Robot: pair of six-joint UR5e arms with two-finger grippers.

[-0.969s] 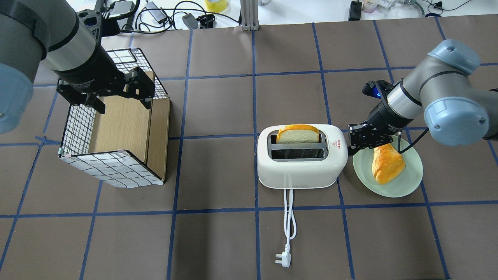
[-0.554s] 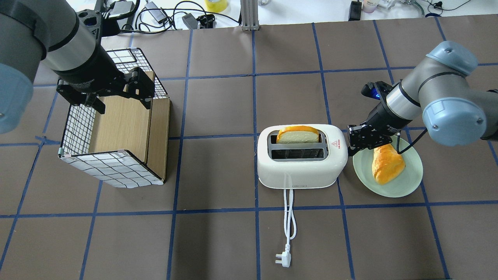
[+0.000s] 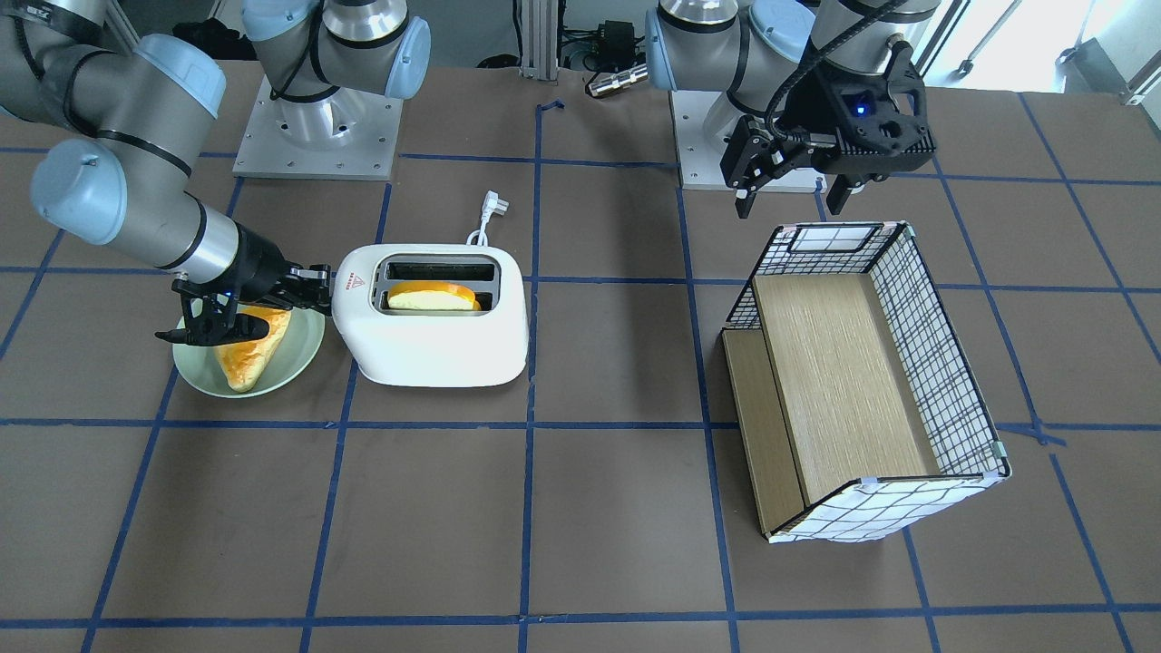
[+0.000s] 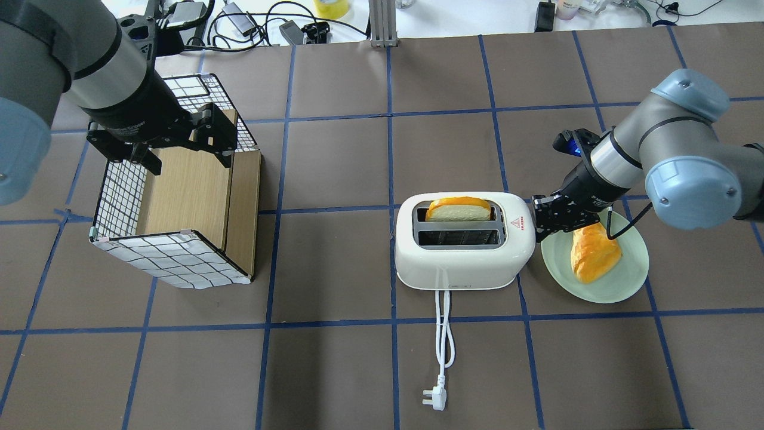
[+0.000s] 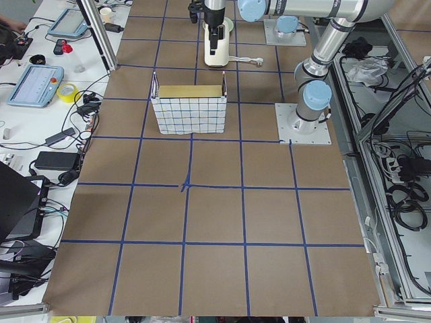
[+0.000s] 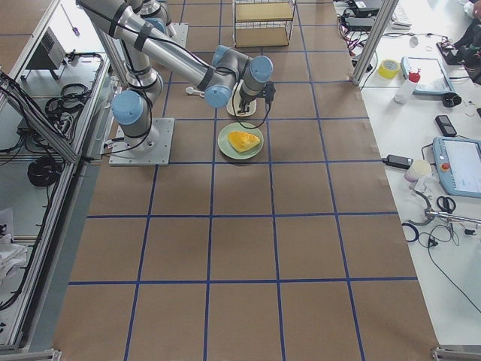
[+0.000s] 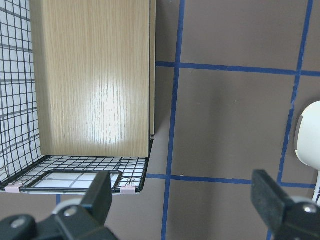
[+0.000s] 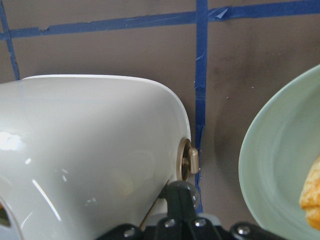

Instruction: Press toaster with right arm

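Note:
The white toaster (image 4: 459,263) stands mid-table with a bread slice (image 4: 458,209) sunk low in its far slot. It also shows in the front view (image 3: 435,345). My right gripper (image 4: 540,224) is shut and its tips sit against the toaster's right end. In the right wrist view the shut fingertips (image 8: 180,192) rest at the end wall of the toaster (image 8: 90,150), just below a small tan knob (image 8: 190,161). My left gripper (image 4: 188,160) is open and empty, hovering over the wire basket (image 4: 179,263), far from the toaster.
A pale green plate (image 4: 621,280) with a piece of bread (image 4: 591,251) lies right beside the toaster, under my right wrist. The toaster's white cord and plug (image 4: 434,399) trail toward the near edge. The wire basket holds a wooden shelf.
My right gripper has moved down along the toaster's end. The bread slice has sunk lower into its slot. The left arm has not moved.

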